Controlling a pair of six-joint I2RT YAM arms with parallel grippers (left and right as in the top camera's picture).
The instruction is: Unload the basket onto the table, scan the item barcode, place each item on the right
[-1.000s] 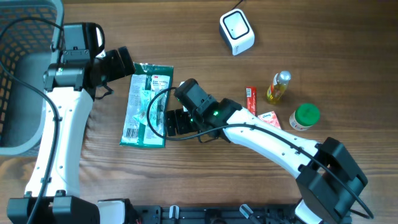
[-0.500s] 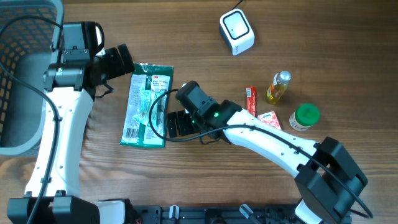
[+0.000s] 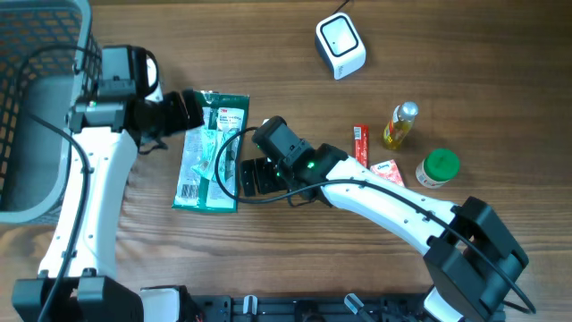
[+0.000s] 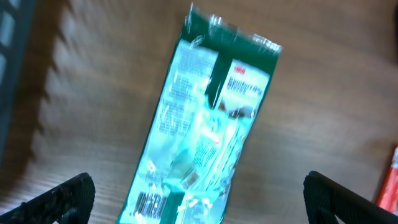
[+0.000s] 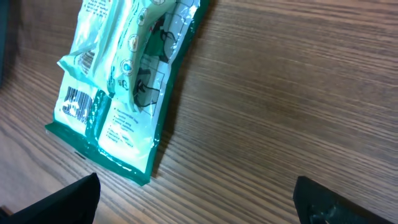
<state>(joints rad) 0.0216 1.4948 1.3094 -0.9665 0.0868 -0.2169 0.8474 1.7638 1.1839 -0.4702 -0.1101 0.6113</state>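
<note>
Plainly, we see both end effectors spread wide, holding nothing. The left end effector [image 3: 189, 110] hangs over the upper left edge of the green packet [image 3: 212, 154]; the right end effector [image 3: 248, 176] sits just beside its right edge. The packet lies flat on the wooden surface [image 3: 465, 80], barcode [image 5: 78, 102] up, well apart from the white scanner [image 3: 340, 46].
</note>
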